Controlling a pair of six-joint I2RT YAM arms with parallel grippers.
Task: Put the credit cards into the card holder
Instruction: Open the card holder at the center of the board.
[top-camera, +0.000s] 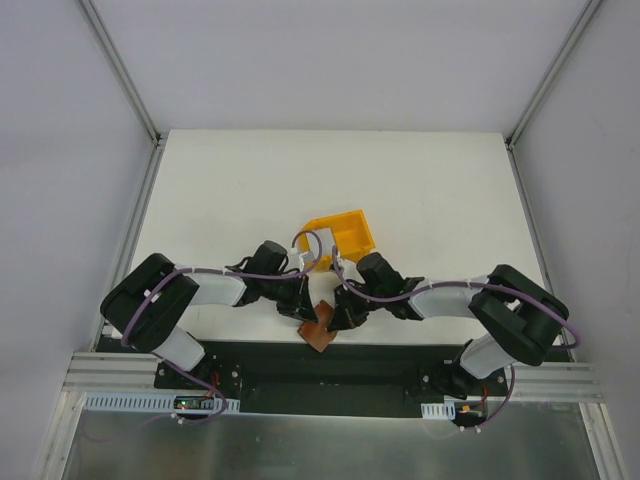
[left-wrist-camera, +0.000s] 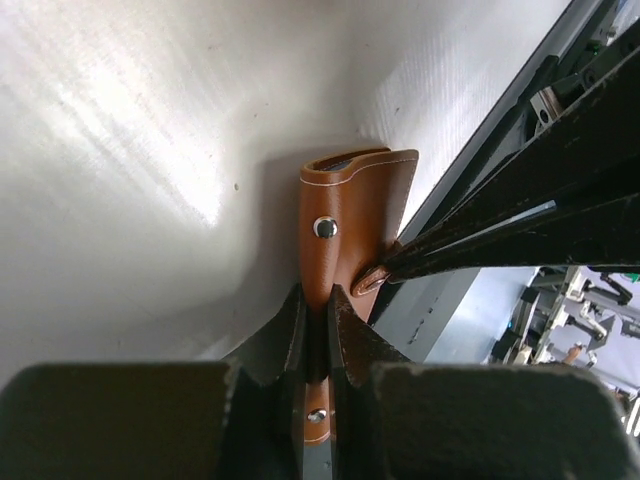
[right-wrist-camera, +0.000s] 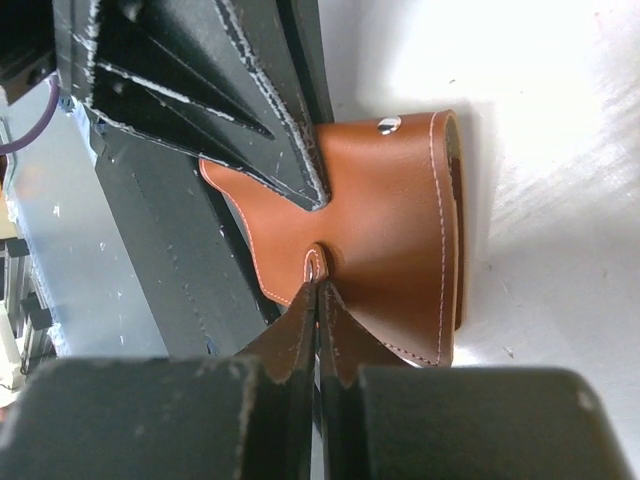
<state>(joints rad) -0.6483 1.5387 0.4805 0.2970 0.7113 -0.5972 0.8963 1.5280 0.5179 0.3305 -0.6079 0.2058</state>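
Observation:
The brown leather card holder (top-camera: 318, 336) is folded and sits at the table's near edge, between both grippers. My left gripper (left-wrist-camera: 317, 295) is shut on one edge of the card holder (left-wrist-camera: 350, 215); in the top view it (top-camera: 308, 320) comes in from the left. My right gripper (right-wrist-camera: 318, 285) is shut on the snap tab (right-wrist-camera: 317, 260) of the card holder (right-wrist-camera: 390, 220); in the top view it (top-camera: 333, 318) comes in from the right. No credit card shows clearly in any view.
A yellow bin (top-camera: 352, 228) stands just behind the grippers, mid-table. The black base rail (top-camera: 330, 365) runs right under the card holder along the table's near edge. The right gripper's fingers (left-wrist-camera: 500, 225) cross the left wrist view.

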